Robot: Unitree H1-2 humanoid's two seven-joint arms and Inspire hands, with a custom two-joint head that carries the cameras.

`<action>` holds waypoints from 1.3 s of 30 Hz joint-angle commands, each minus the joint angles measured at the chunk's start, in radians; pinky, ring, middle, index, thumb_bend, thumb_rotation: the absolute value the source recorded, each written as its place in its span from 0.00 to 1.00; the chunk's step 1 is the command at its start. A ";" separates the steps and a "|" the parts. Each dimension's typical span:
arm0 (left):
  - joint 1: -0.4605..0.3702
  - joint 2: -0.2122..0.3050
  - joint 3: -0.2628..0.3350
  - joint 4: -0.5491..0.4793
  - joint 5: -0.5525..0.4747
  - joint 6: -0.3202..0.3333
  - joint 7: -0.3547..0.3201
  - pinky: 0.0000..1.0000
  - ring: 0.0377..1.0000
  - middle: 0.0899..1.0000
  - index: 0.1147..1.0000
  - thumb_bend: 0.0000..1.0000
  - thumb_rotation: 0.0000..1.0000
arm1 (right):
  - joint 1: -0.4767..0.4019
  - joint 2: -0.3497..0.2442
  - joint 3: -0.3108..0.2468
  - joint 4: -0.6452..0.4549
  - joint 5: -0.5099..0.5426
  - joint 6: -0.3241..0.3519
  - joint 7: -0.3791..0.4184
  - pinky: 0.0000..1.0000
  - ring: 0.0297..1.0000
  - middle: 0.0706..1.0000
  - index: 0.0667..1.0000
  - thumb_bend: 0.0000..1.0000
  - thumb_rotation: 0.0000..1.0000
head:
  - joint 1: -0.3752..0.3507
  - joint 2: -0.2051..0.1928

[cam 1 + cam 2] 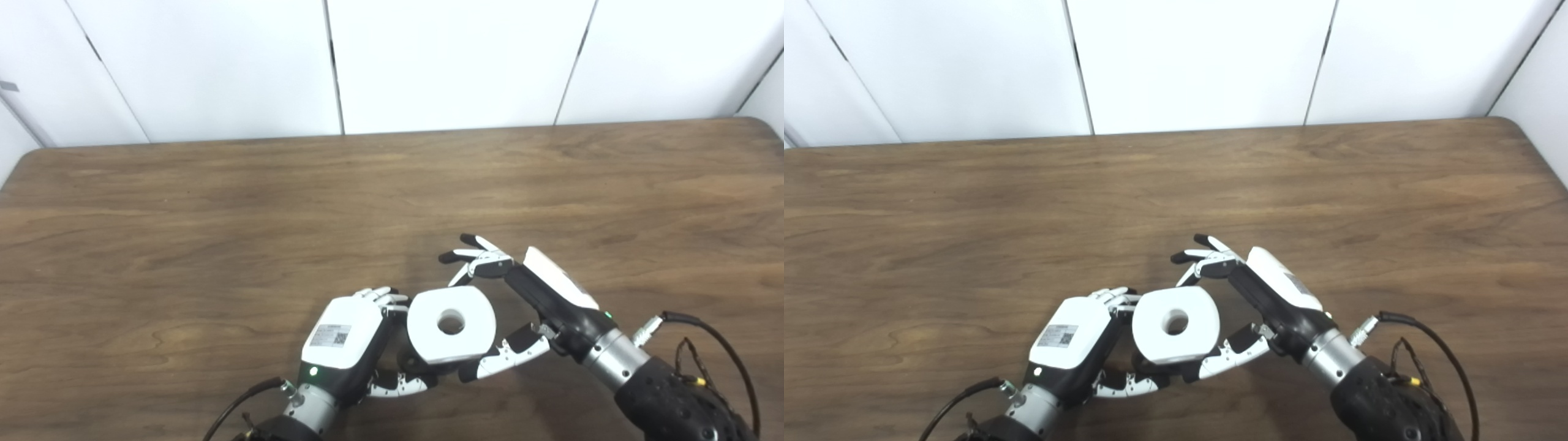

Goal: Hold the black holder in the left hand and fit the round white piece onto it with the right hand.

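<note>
Low in the middle of the frame, the white ring [451, 332] is sitting between both hands, hole facing up toward the cameras. Left hand [346, 343] is coming in from the bottom left, fingers curling around the ring's left side and underneath it. Black holder [411, 361] is mostly hiding under the ring, only a dark sliver showing at the ring's lower left edge, seemingly inside the left hand's grip. Right hand [527, 306] is reaching in from the lower right, thumb touching the ring's bottom right edge, the other fingers [474, 257] spreading apart above the ring's upper right and not pressing on it. Brown wooden table [245, 214] is filling the rest of the frame, white wall panels [453, 61] running along the top.
</note>
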 commanded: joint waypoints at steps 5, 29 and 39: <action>0.022 -0.010 -0.021 0.029 0.007 0.033 -0.063 0.85 0.86 0.77 0.42 0.52 0.06 | -0.008 -0.009 -0.004 -0.001 0.006 -0.030 -0.005 0.88 0.98 0.83 0.45 0.52 0.14 | 0.007 0.005; 0.016 -0.026 -0.039 0.019 0.016 0.059 -0.062 0.85 0.86 0.77 0.42 0.52 0.06 | -0.022 -0.048 0.004 0.051 0.013 -0.046 0.010 0.88 0.97 0.83 0.45 0.52 0.14 | 0.031 0.018; 0.016 -0.025 -0.040 0.013 0.018 0.065 -0.067 0.86 0.87 0.78 0.42 0.52 0.06 | -0.014 -0.034 0.024 0.055 0.005 -0.059 -0.003 0.87 0.98 0.83 0.45 0.52 0.14 | 0.025 0.020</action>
